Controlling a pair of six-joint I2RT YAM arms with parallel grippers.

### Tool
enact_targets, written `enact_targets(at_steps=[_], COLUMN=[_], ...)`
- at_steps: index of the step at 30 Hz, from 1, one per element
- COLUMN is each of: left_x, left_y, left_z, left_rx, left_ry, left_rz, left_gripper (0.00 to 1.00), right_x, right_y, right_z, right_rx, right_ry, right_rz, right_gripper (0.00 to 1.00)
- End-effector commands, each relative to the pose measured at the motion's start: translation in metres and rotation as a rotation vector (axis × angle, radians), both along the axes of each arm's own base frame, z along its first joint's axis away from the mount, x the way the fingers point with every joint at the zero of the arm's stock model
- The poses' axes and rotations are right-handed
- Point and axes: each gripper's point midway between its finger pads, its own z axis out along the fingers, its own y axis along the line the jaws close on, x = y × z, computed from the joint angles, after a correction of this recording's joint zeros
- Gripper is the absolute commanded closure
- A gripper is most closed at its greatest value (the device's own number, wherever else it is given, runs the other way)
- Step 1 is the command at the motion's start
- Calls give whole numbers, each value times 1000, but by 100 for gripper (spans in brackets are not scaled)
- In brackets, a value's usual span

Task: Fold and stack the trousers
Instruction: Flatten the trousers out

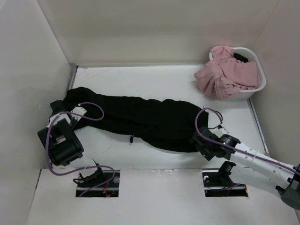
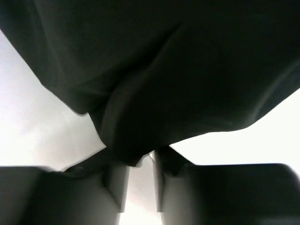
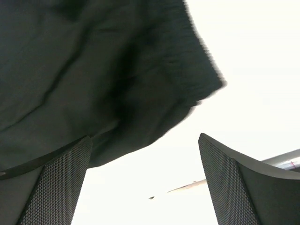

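The black trousers [image 1: 140, 119] lie stretched out across the white table, from the far left to the right of middle. My left gripper [image 1: 62, 105] is at their left end. In the left wrist view its jaws [image 2: 139, 164] stand almost together, with a fold of the trousers [image 2: 154, 70] caught at the tips. My right gripper [image 1: 197, 140] is at the trousers' right end. In the right wrist view it [image 3: 144, 137] is wide open and empty, and the edge of the trousers [image 3: 93, 70] lies beside its left finger [image 3: 61, 183].
A white basket [image 1: 260, 84] stands at the back right with a pink garment [image 1: 225, 75] hanging over its rim. White walls close in the left, back and right sides. Two cut-outs [image 1: 96, 180] lie at the near edge by the arm bases.
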Motion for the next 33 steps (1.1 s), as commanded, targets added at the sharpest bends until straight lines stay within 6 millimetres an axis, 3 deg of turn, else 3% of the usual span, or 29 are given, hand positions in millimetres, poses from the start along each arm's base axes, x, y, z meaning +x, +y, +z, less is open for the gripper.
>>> enact_targets(at_steps=[1, 3, 5, 7, 14, 16, 17, 18, 20, 21, 24, 27, 30, 33], left_x=[23, 35, 46, 54, 63, 74, 82, 92, 111, 118, 150, 190, 250, 309], left_y=[0, -4, -9, -15, -24, -24, -24, -25, -29, -32, -45, -61, -70, -89], left_z=[21, 33, 45, 55, 78, 95, 107, 122, 154, 166, 213, 239, 239, 234], left_rx=[43, 64, 74, 83, 113, 126, 133, 142, 153, 155, 155, 144, 129, 96], left_ry=[-58, -93, -123, -147, -198, -242, -275, -310, -373, -391, -456, -501, -542, -588], left_rz=[-35, -52, -70, -92, -129, -135, -141, -151, -181, -196, -257, -317, -320, -303], left_gripper=[85, 90, 91, 91, 92, 92, 92, 92, 92, 92, 91, 89, 86, 69], right_x=[-10, -10, -3, 8, 36, 42, 44, 45, 50, 53, 59, 62, 67, 71], right_y=[-26, -23, -19, -17, -37, -34, -29, -25, -27, -31, -44, -60, -68, -58], right_z=[-15, -25, -30, -28, -29, -36, -42, -46, -45, -43, -18, 22, 52, 61], right_rx=[-11, 23, 54, 70, 13, 14, 25, 36, 19, 12, -13, -50, -74, -64], right_ry=[15, 6, -13, -49, -96, -79, -66, -57, -65, -68, -114, -188, -239, -221], right_rz=[-169, -158, -153, -130, -202, -185, -168, -157, -148, -154, -142, -131, -99, 1], right_gripper=[8, 20, 25, 26, 21, 27, 36, 46, 84, 97, 100, 100, 100, 100])
